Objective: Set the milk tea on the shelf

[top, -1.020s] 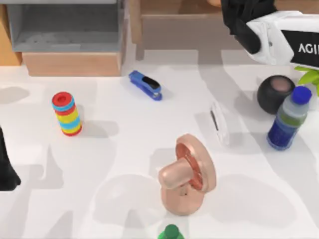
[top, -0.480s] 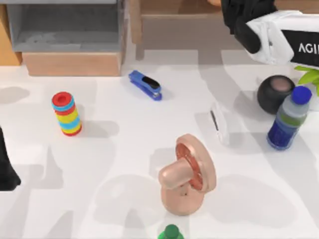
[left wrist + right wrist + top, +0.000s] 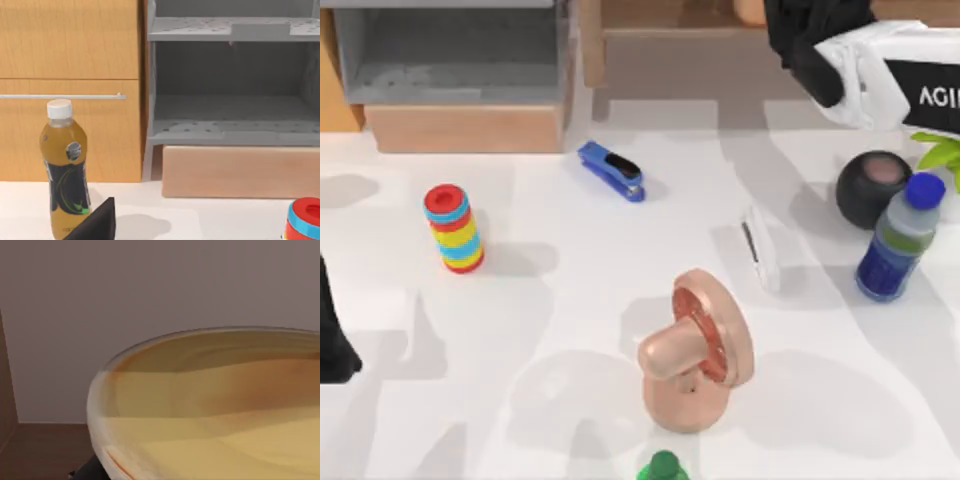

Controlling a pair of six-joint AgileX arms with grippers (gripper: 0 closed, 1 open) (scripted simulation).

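Note:
The milk tea [image 3: 210, 415] looms large and pale yellow in the right wrist view, with a grey-brown wall behind it and a brown floor beside it. In the top view a tan sliver of the milk tea [image 3: 750, 9] peeks out beside my right gripper [image 3: 810, 35]. That gripper reaches into the brownish-grey recess of the light-wood shelf [image 3: 660, 32] at the back. Whether it grips the cup is hidden. My left gripper [image 3: 332, 345] stays parked at the table's left edge.
On the table lie a blue stapler [image 3: 612, 170], a coloured ring stack [image 3: 453, 228], a copper-pink stand [image 3: 695, 350], a slim white device [image 3: 760, 248], a black ball [image 3: 873, 188] and a blue bottle [image 3: 898, 240]. A grey-lined compartment [image 3: 450, 60] stands back left.
The right arm has barely shifted at the shelf. A little more of the tan milk tea shows beside the gripper. The left arm has not moved.

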